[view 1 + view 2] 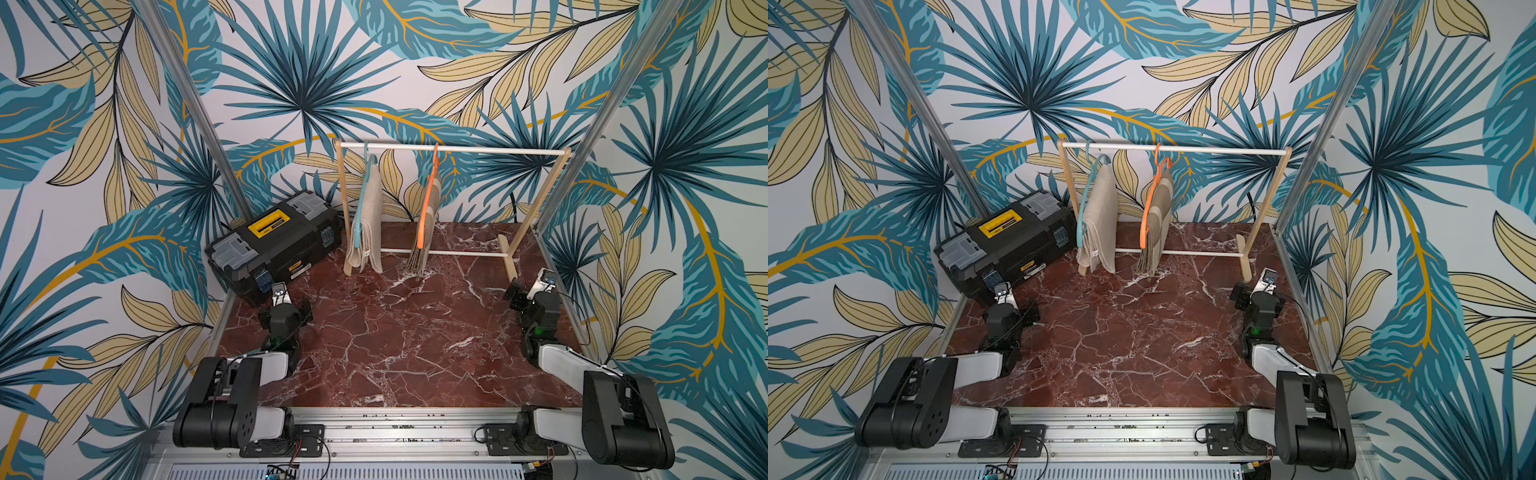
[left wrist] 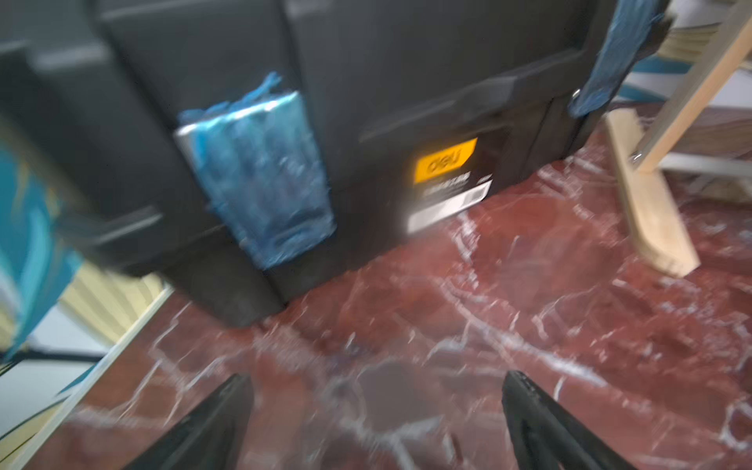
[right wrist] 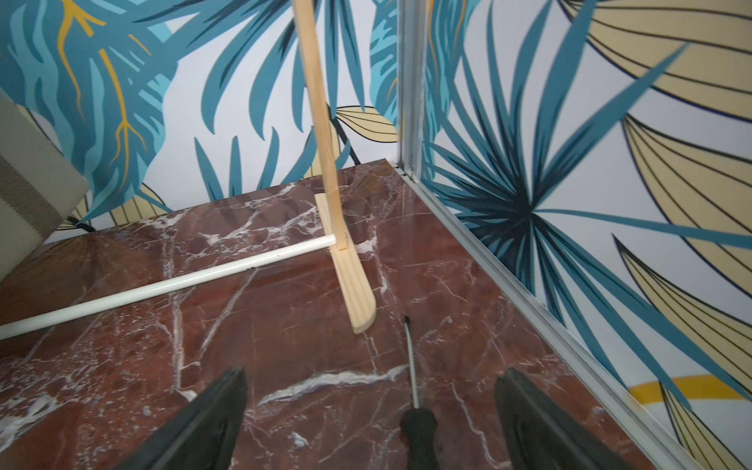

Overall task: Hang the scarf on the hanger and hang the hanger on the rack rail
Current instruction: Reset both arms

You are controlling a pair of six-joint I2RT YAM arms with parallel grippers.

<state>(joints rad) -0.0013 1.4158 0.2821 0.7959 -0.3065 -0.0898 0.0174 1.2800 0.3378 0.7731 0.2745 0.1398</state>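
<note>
The red marble table (image 1: 395, 332) fills the floor of my cell. At its far side stands the wooden rack (image 1: 453, 148), with a white rail on top and another one low near the table. To the left of the rack sits the black toolbox (image 1: 274, 245), which has a yellow handle on its lid.

Two scarves hang on the rack. The beige scarf (image 1: 371, 224) is folded over the blue hanger (image 1: 360, 216) near the left post. The striped scarf (image 1: 419, 257) hangs over the orange hanger (image 1: 424, 216) nearer the middle, and its fringe reaches down to the low rail. Both hangers are hooked on the top rail.

My left gripper (image 2: 376, 386) is low over the table, just in front of the toolbox. Its fingers are spread wide and nothing is between them; the left wrist view is blurred. My right gripper (image 3: 370, 378) is near the right foot of the rack, also spread wide and holding nothing. A screwdriver (image 3: 413, 366) lies on the marble in the gap between my right fingers, apart from both, and its tip points toward the foot of the rack.
</note>
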